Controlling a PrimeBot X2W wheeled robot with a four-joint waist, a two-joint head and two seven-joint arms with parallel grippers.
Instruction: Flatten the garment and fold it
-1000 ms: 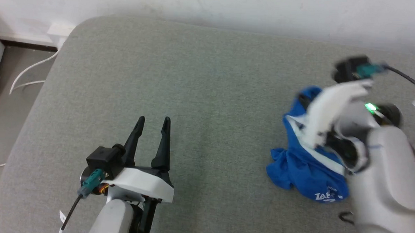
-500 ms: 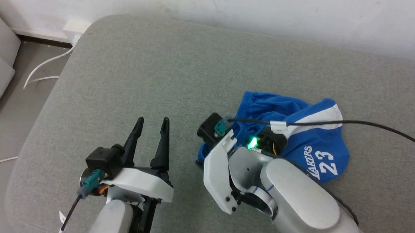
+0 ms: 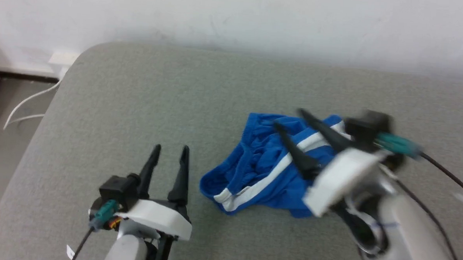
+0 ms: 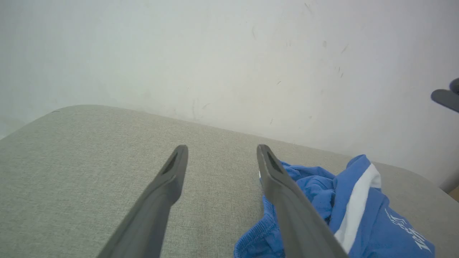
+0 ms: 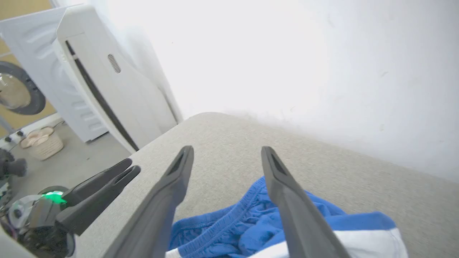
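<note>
The royal blue shorts [image 3: 261, 170] lie crumpled on the grey cushion [image 3: 147, 95], a white stripe running across them. My right gripper [image 3: 288, 119] hovers open over their far part, blurred, with nothing between its fingers. In the right wrist view that gripper [image 5: 227, 148] points past the gathered waistband [image 5: 229, 225]. My left gripper [image 3: 170, 149] stands open and empty just left of the shorts. The left wrist view shows the left gripper [image 4: 222, 148] beside the shorts [image 4: 358, 215], with white lettering [image 4: 408, 229] near their hem.
A white wall [image 3: 260, 18] runs behind the cushion. White cables [image 3: 25, 101] lie on the floor at the left. The right wrist view shows a washing machine [image 5: 107, 79] and a small basket [image 5: 43, 143] on the floor beyond the cushion's edge.
My right gripper dragged the shorts leftward toward the middle, let go and rose open above them. In the head view my right arm now hides the "23". The left arm held still; the camera shifted.
</note>
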